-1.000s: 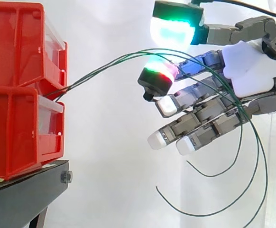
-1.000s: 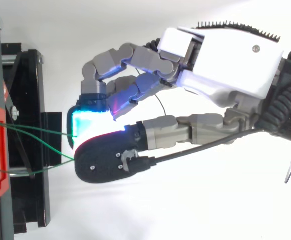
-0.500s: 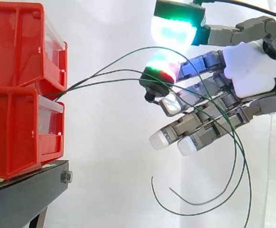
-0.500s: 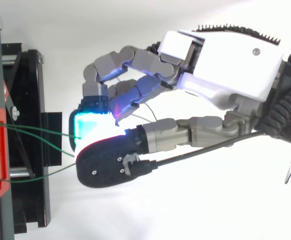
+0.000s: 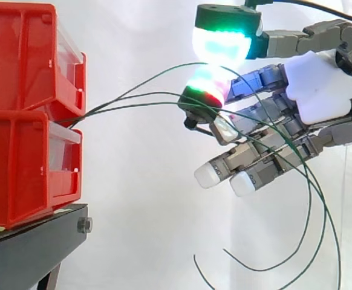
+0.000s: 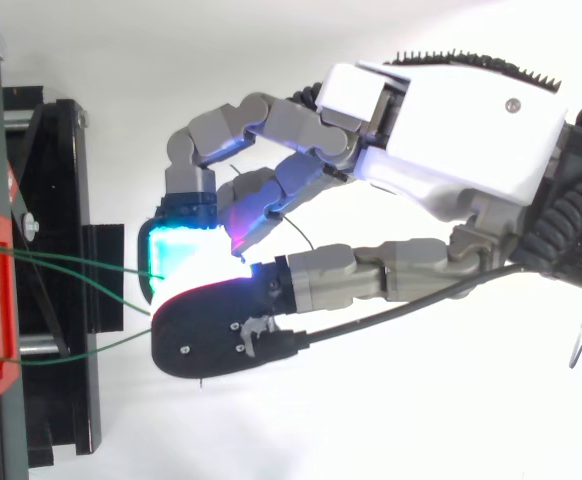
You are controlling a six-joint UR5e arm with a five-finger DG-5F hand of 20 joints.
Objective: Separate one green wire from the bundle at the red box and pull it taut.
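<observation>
The robot hand (image 5: pixel 318 90) is pinching the top green wire (image 5: pixel 152 75) between thumb and finger, apart from the bundle (image 5: pixel 97 109) at the red box (image 5: pixel 19 60). The wire is curving slack, so the next move is probably asking for a firm pull away from the box.

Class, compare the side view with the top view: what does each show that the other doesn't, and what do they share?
Side view: the red boxes are stacked two high, and the green wires curl down loose below the hand. Top view: the wires fan apart sideways between the boxes and the hand. Both: the green wires running from the red boxes on the black stand across to the hand.
</observation>
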